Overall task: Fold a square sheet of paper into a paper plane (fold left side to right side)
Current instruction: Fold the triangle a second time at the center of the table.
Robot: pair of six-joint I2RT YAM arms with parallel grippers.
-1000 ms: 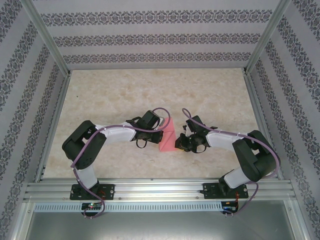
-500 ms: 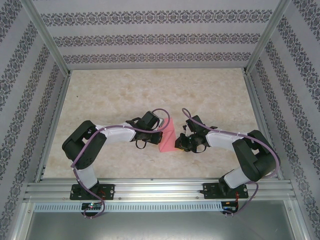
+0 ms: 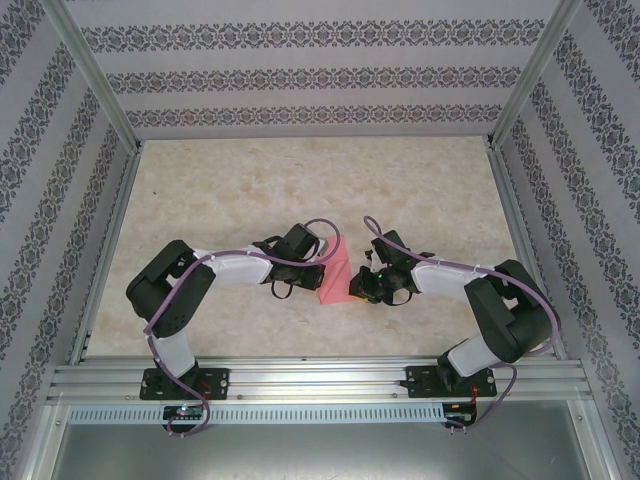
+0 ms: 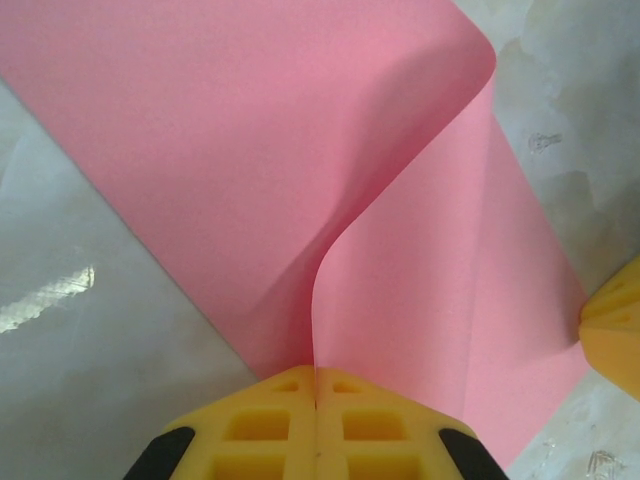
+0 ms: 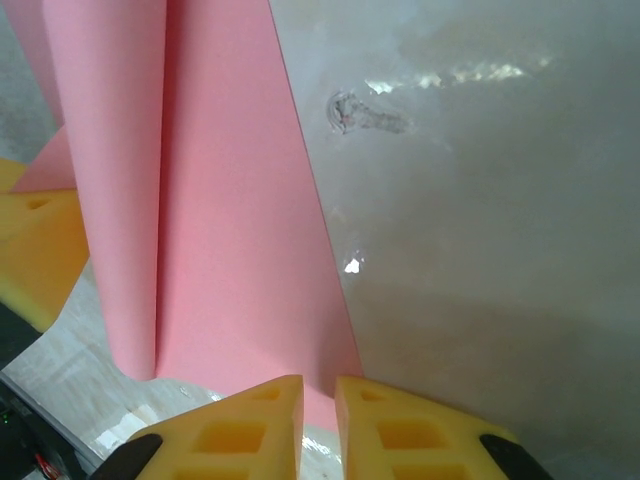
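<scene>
1. Lying on the marbled table (image 3: 300,180) toward its near edge, the pink sheet of paper (image 3: 335,272) sits between the two wrists. From above it appears as a narrow, partly folded shape.
2. The left gripper (image 3: 322,258) stands at the sheet's left side in the top view. In the left wrist view, the left gripper (image 4: 316,385) has its yellow pads pressed together with no gap, pinching one edge of the sheet of paper (image 4: 250,150).
3. From that pinch a flap rises and curls over to the right, ending in a rounded corner at the upper right. A lower layer lies flat on the table (image 4: 80,300).
4. The right gripper (image 3: 358,288) stands at the sheet's near right corner in the top view. In the right wrist view, the right gripper (image 5: 318,400) has its pads nearly together, with a narrow slit between them.
5. The near corner of the sheet of paper (image 5: 230,230) runs up to that slit. Whether it is clamped or merely lies beneath cannot be told.
6. A lengthwise line divides the sheet into two pink bands in the right wrist view, with bare table (image 5: 480,250) to their right.
</scene>
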